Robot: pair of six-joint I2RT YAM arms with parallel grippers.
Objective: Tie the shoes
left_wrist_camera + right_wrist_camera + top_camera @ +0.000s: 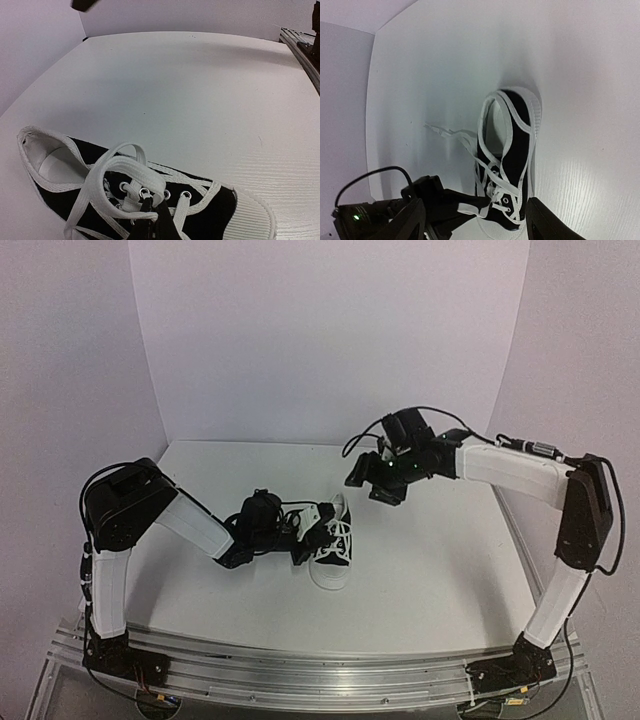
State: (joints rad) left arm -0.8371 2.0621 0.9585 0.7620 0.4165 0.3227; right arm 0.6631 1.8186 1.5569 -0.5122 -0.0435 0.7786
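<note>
The black sneaker (335,552) with white toe cap and laces lies mid-table, toe toward the arms. My left gripper (316,539) rests low over its eyelets. In the left wrist view its black fingertips (146,206) are pressed together on a white lace loop (131,171) that curves up over the sneaker (210,210). My right gripper (385,487) hangs open and empty in the air behind and to the right of the shoe. The right wrist view shows its wide-apart fingers (408,220) framing the sneaker (516,145) far below. Loose lace ends (440,131) trail on the table beside the heel.
The white table (430,570) is walled by white panels at the back and sides. An aluminium rail (300,660) runs along the near edge and also shows in the left wrist view (300,45). The left arm's cable (375,175) loops near its wrist.
</note>
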